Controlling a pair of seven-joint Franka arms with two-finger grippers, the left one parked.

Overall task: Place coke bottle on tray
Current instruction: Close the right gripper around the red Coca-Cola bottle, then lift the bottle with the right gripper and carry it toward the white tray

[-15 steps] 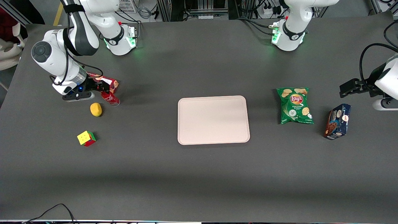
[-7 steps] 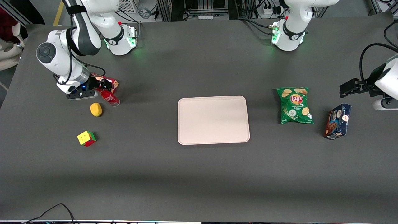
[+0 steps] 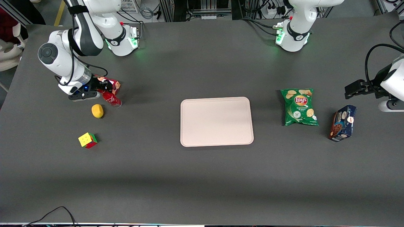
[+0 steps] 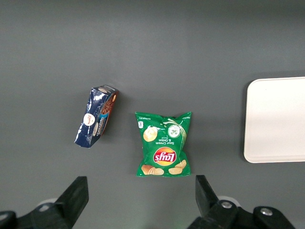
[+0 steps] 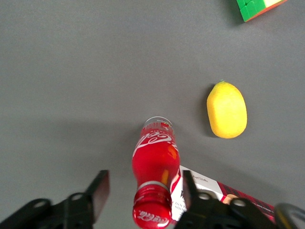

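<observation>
Gripper (image 5: pixel 143 191) spread, fingers astride bottle (image 5: pixel 155 176) cap, not touching. Bottle upper left of front frame, beside red box (image 3: pixel 111 83), near lemon (image 3: pixel 97 111). Tray (image 3: pixel 216 121) mid-frame, well apart.

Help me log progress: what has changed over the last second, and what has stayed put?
The right arm swung in, bringing the gripper from beside the coke bottle to straddle its cap end, fingers open on either side, not yet closed. Most of that move came early; it has since nearly settled. The bottle, the lemon, the cube, the red cookie box and the tray have not moved.
</observation>
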